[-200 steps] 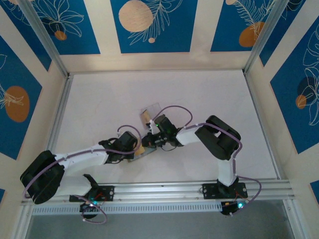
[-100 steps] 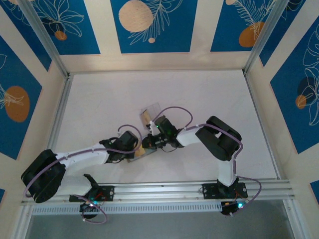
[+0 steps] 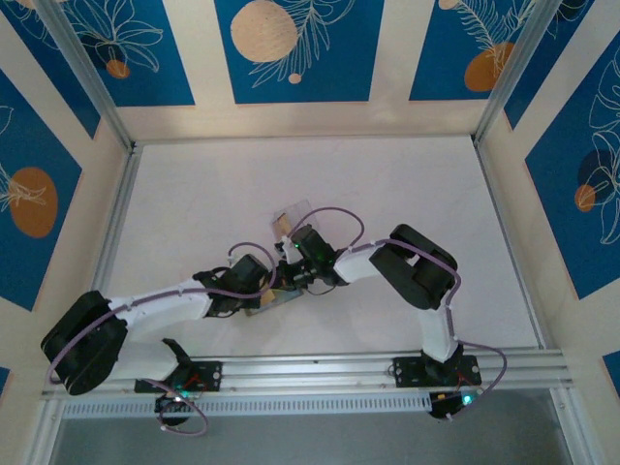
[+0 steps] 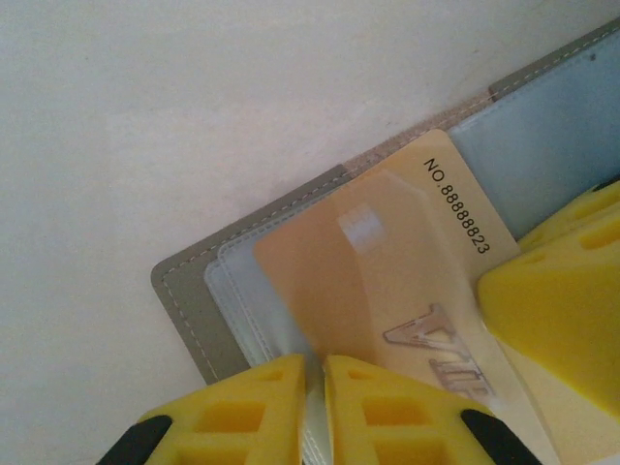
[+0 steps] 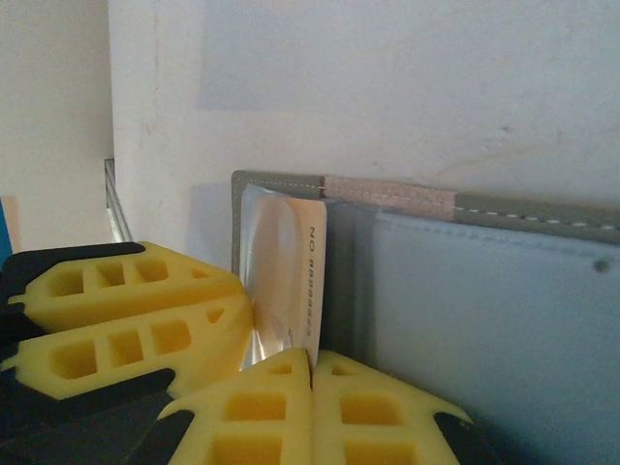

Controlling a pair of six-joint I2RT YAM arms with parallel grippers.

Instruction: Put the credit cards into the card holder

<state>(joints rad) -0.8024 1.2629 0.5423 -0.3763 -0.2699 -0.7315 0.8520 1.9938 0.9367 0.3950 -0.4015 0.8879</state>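
White arms (image 3: 160, 302) with black joints — purple cables (image 3: 329, 208), yellow latticed fingers (image 4: 232, 407).

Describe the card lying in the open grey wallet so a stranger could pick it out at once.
Near the middle of the white table lies the open grey card holder, lined in pale blue. Against that lining sits the credit card, glossy tan-gold. It carries the print NO.88888823 and silvery VIP lettering, whereas the holder is plain and the clear case just beyond is see-through.
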